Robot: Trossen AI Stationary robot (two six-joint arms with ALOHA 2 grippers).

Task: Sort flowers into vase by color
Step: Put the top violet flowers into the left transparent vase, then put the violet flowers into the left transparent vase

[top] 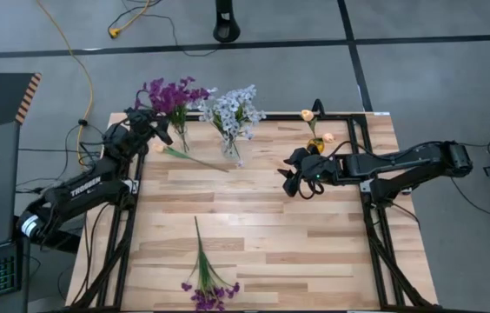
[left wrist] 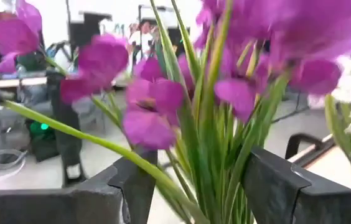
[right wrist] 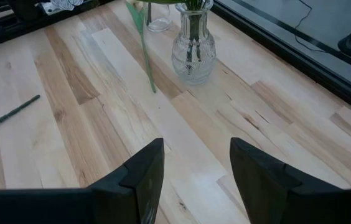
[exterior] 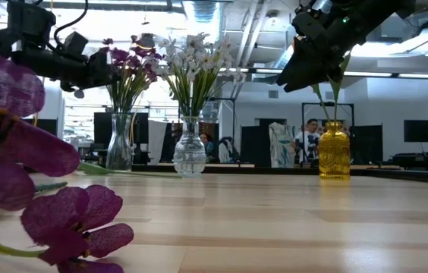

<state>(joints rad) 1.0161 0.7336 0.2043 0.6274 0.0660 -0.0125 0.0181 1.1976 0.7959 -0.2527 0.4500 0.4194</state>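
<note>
While lying nearest the low camera, at the lower left of its frame, untouched as yet: a loose purple sprig (top: pixel 203 276), bottom centre of the high view, blooms at the lower edge, stem pointing straight up the frame along the table (top: pixel 314 252). Roughly midway between the two arms, well apart from both.

Farther up, right of centre: the right gripper (top: pixel 293 178), fingers spread and holding nothing, hanging above bare boards and facing frame left. Left of it, a second loose stem, the peach sprig (top: pixel 188 158), flat on the wood, bud at upper left, long axis slanting down toward the right. Far closer to the left gripper (top: pixel 154 129), upper left, also spread, pushed up against the blooms of the purple vase (top: pixel 180 135); a green stalk across its gap, not pinched.

Along the far edge: clear vase (top: pixel 232 143) of pale blue clusters in the middle, yellow vase (top: pixel 314 143) with peach buds just above the right gripper. Probably the peach sprig's home, on the right arm's side.
</note>
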